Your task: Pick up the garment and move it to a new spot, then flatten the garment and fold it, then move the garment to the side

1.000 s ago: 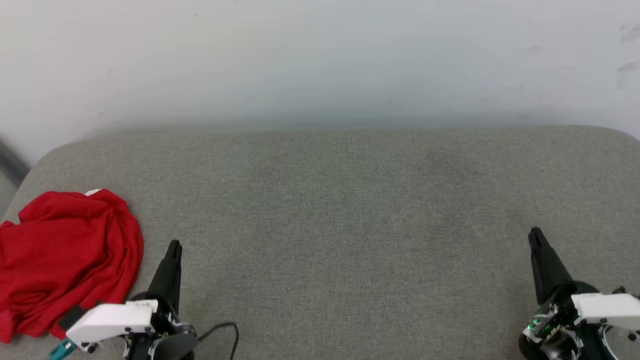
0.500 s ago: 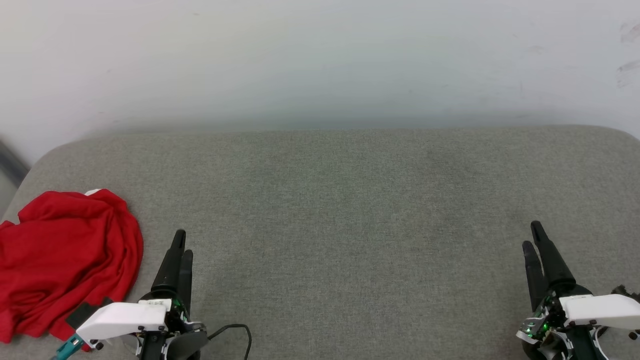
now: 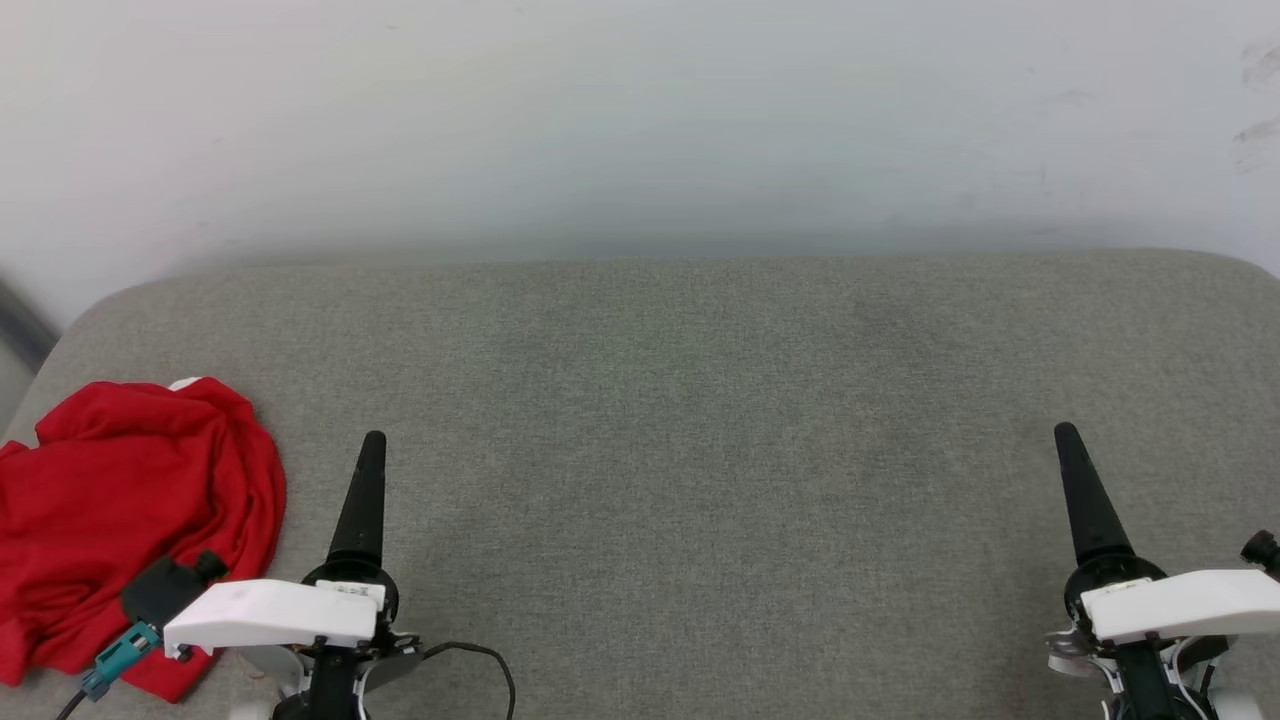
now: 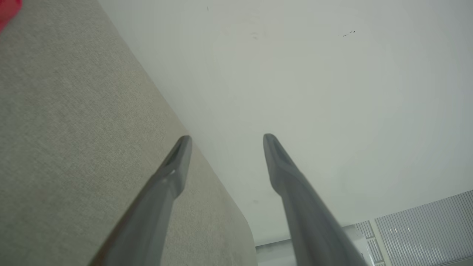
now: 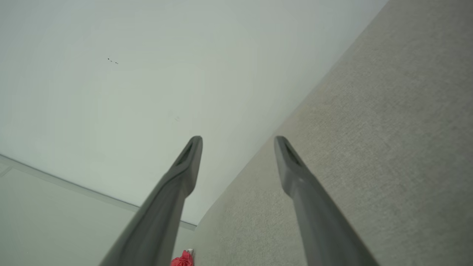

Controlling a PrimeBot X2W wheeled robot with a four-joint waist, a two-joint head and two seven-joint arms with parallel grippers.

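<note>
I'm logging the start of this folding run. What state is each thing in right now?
garment: crumpled in a heap, unfolded, lying at the left end of the grey cushion, not held.
left gripper: open, empty, above the cushion beside the garment.
right gripper: open, empty, above the cushion's right end, far from the garment.

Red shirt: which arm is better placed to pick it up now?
Left. The red shirt lies crumpled at the left end of the grey cushion, just beside the left gripper, which is open and empty. The right gripper, also open, is far off at the right end.
</note>
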